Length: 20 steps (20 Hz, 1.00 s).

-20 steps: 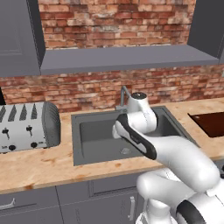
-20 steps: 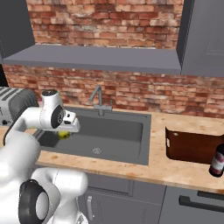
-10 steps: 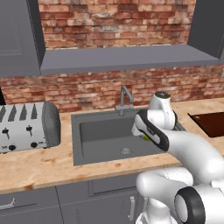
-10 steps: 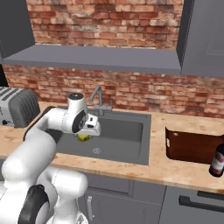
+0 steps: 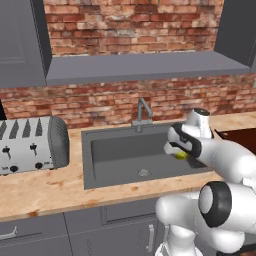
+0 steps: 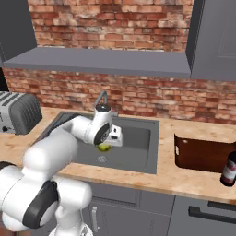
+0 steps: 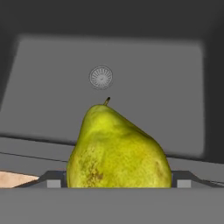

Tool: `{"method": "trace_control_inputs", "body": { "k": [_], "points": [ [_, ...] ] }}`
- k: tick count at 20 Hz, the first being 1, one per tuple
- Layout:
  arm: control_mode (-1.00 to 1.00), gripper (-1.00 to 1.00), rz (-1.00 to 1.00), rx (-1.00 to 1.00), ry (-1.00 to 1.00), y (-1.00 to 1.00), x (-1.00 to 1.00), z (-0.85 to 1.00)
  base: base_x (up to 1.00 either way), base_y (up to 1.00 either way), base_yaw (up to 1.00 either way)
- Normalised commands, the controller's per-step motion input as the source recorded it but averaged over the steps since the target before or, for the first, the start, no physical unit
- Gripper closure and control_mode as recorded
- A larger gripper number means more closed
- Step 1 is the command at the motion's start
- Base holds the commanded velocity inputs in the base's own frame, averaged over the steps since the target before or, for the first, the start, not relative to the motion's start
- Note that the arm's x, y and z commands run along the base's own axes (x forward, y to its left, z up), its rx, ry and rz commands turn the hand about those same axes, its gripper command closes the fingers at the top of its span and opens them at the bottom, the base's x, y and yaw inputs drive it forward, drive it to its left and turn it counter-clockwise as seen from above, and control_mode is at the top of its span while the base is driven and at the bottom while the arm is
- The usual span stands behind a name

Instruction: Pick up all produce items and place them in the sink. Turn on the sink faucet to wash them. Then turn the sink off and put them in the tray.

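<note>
The end effector (image 6: 109, 140) grips a yellow-green pear (image 7: 116, 151) between its fingers, stem pointing away, held above the sink (image 5: 120, 150) basin. Below it lies the drain (image 7: 101, 77). Behind stands the faucet (image 5: 142, 112); the tray (image 6: 203, 152) sits on the table (image 6: 184, 177) beside the sink.

wall: red brick (image 5: 125, 20) is seen behind the counter, backsplash included
shelf: grey ledge (image 5: 145, 66) is mounted across the brick
upper cabinets: dark grey units (image 6: 216, 37) are hung at both sides
counter: light wood-grain worktop (image 5: 45, 187) is laid along the wall
lower cabinets: grey fronts (image 6: 203, 216) with silver handles are fitted below
toaster: silver, four slots (image 5: 30, 145), stood on the counter
bottle: dark (image 6: 229, 168), stood near the counter edge
light: even, soft shadows
</note>
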Motion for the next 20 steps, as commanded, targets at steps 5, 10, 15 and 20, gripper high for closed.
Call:
{"method": "trace_control_inputs", "body": {
  "k": [5, 10, 15, 20],
  "points": [
    [-1.0, 1.0, 0.04, 0.03, 0.04, -0.2, 0.66, -0.49, 0.0, 0.0, 0.0],
    [-1.0, 1.0, 0.03, 0.01, 0.07, -0.14, 0.59, -0.41, 0.0, 0.0, 0.0],
    [-1.0, 1.0, 0.03, 0.0, 0.06, -0.16, 0.49, -0.3, 0.0, 0.0, 0.0],
    [-1.0, 1.0, 0.03, 0.0, 0.05, -0.13, 0.39, -0.33, 0.0, 0.0, 0.0]
  ]
}}
